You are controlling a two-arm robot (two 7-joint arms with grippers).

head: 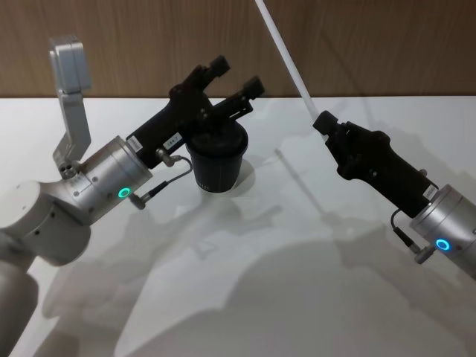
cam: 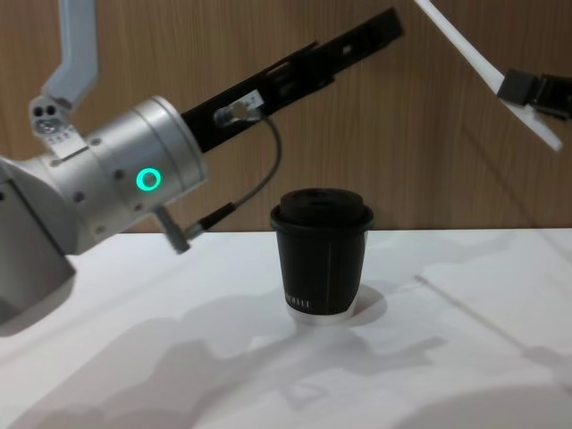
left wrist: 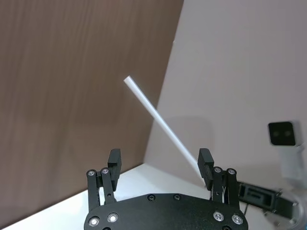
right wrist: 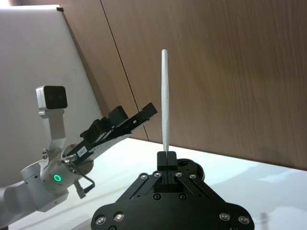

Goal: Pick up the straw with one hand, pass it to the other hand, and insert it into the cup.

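One thin white straw (head: 287, 56) pinched by right gripper (head: 321, 121) | left gripper (head: 238, 76) spread (above domed-lid cup (head: 216, 167))

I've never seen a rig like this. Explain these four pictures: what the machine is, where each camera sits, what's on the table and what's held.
This is a robot with two arms, each ending in a two-finger gripper. One picture looks down from its head, one looks across the table from its chest, and two come from cameras on its wrists. On the white table stands one black lidded cup. The right gripper is shut on a long white straw, holding it up in the air near its lower end. The left gripper, fingers open and empty, is raised near the cup, higher than its lid.
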